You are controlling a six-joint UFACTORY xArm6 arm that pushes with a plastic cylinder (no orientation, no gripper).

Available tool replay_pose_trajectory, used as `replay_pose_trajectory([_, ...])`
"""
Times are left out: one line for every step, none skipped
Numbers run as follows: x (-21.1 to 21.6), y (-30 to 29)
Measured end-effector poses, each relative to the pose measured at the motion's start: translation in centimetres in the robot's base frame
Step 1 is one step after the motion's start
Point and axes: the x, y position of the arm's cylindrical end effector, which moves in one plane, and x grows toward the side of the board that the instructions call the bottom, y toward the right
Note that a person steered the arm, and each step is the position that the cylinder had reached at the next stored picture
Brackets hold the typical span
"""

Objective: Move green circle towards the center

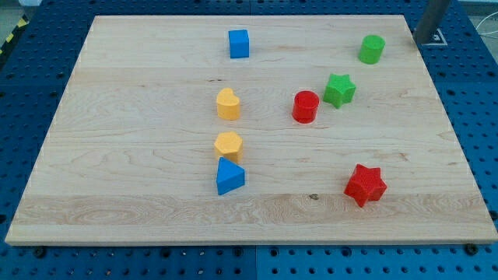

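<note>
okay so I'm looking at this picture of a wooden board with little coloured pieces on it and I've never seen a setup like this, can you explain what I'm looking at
This is a robot practice table seen by one camera looking down at a slant. The wooden board lies on a blue base full of holes. The robot is an arm ending in a plain rod that pushes pieces around; it holds nothing. Only a dark post shows at the view's top right corner, and my tip can be seen just off the board.

On the board are eight small blocks. The green circle, the one to be pushed toward the middle, sits near the top right. Below and left of it are a green star and a red cylinder. A red star is at the lower right. A blue cube is near the top. In the middle column are a yellow heart, a yellow hexagon and a blue triangle.
</note>
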Motion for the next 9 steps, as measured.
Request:
replay_pose_trajectory([4.1, -4.3])
replay_pose_trajectory([6.7, -11.1])
replay_pose_trajectory([6.6, -12.5])
replay_pose_trajectory([6.5, -6.0])
replay_pose_trajectory([3.2, -2.0])
replay_pose_trajectory([-1.0, -2.8])
replay_pose_trajectory([-0.6, -6.7])
replay_pose_trajectory([1.4, -10.4])
replay_pose_trajectory([2.2, -13.8])
